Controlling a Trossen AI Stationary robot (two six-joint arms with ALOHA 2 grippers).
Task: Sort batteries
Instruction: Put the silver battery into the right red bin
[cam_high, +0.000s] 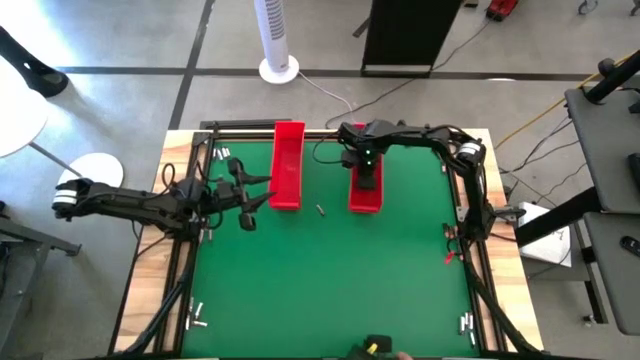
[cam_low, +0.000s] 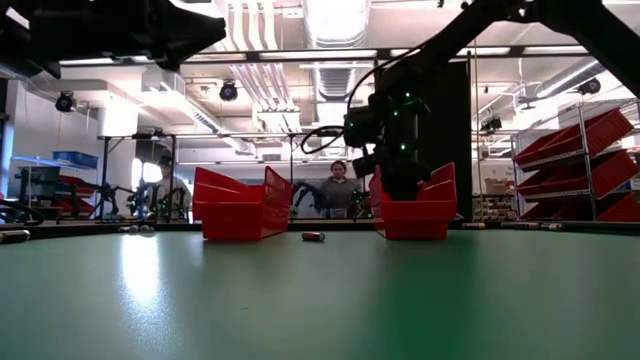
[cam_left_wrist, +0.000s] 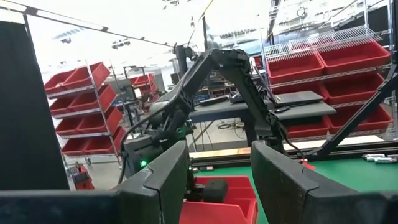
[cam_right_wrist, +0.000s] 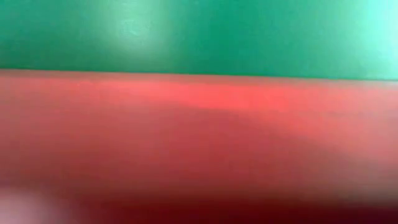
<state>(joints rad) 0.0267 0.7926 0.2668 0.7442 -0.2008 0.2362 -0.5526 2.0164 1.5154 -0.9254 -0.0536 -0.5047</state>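
Reaching down into the right red tray (cam_high: 364, 197), the right gripper (cam_high: 366, 178) is sitting with its fingers closed narrow; whether anything is pinched between them cannot be told, since the right wrist view is filled with the tray's red wall (cam_right_wrist: 199, 137) and the green surface (cam_right_wrist: 199, 31) beyond it. In the low view this gripper (cam_low: 402, 180) is dipping behind the tray's near rim (cam_low: 415, 215).

The left gripper (cam_high: 262, 190) is hovering just beside the left red tray (cam_high: 288, 165), on the side away from the right tray, its fingers (cam_left_wrist: 165, 180) standing partly apart with nothing between them.

One battery (cam_high: 320, 210) is lying loose on the green surface (cam_high: 330, 290) between the two trays, nearer the left tray's front end; the low view is showing it (cam_low: 313, 237) lying flat. More batteries (cam_high: 222, 155) are resting well beyond the left tray, by the surface's edge, and others (cam_high: 197, 320) are lying far from the right tray at the near corner on the left arm's side, with a few (cam_high: 466, 322) at the opposite near corner.

A person (cam_low: 340, 185) is sitting in the room behind the trays.
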